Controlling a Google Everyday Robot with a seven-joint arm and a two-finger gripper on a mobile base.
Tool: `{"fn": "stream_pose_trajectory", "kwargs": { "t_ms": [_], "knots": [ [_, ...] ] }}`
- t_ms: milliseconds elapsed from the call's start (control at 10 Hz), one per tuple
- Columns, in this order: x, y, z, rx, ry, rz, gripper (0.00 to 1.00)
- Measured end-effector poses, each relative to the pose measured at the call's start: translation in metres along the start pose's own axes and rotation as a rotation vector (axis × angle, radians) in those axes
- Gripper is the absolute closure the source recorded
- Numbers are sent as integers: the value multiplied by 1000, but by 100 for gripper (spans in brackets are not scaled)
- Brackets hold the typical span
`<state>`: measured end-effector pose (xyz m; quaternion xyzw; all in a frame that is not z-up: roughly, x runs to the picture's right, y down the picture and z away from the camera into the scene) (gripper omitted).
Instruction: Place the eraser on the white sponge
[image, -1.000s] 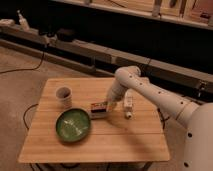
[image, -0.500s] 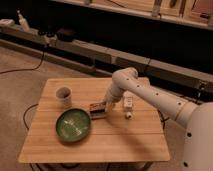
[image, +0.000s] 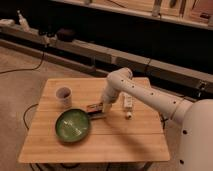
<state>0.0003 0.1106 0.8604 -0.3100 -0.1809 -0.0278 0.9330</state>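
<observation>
The eraser (image: 92, 107), a small dark brown block with a reddish-orange edge, lies on the wooden table (image: 125, 140) just right of the green plate's far rim. The white sponge (image: 99, 116), a pale pad, lies right beside it, toward the front, partly under the gripper. My gripper (image: 106, 108) hangs at the end of the white arm, low over the table. It is directly right of the eraser and above the sponge's right end. Whether it touches either of them is hidden by the wrist.
A green plate (image: 73, 125) sits at the front left. A white cup (image: 63, 95) stands behind it. A slim white bottle-like object (image: 128, 104) lies right of the gripper. My white arm reaches in from the right. Cables and a low ledge run behind the table.
The gripper has moved a little left and lower, closer to the eraser and sponge. The eraser has shifted a little left and tilted. The other objects on the table have not moved.
</observation>
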Motion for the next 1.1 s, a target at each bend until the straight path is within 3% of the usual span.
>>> {"fn": "stream_pose_trajectory", "kwargs": {
  "t_ms": [300,1100],
  "knots": [
    [-3,2,4,-9,-9,4,39],
    [-4,2,5,-9,-9,5,39]
  ]
}}
